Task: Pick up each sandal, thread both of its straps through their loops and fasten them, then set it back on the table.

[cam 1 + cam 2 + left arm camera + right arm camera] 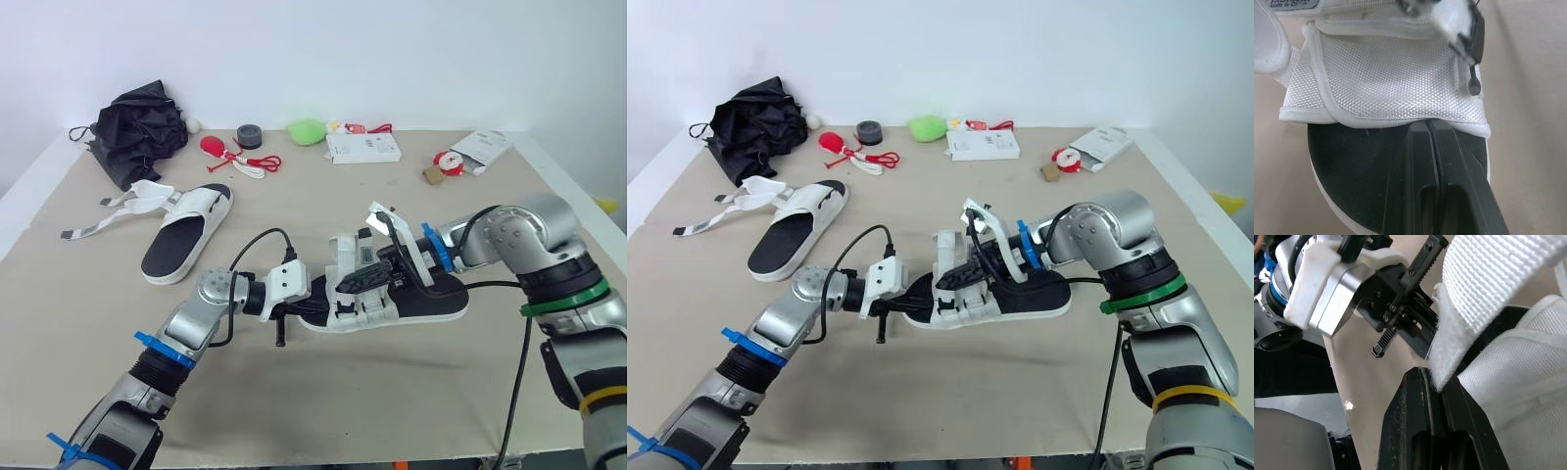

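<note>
sandals, 2 of them, sit on the beige table. the centre sandal lies flat in front of the robot, black footbed up, its white mesh upper standing open at the middle, and both arms meet on it. the right gripper comes in from the sandal's right end with its 2 fingers clamped on a white webbing strap, pinching the fuzzy edge right at the tips so the strap rises up off the footbed. the left gripper is at the opposite end of the same sandal, fingers pressed together with nothing seen between them, tips over the black footbed and just touching the hem of the mesh upper. the second sandal lies well apart toward the robot's left, its 2 straps unfastened and trailing across the table. along the far edge lie a black fabric bundle, a roll of dark tape, a green object and a white box
</note>
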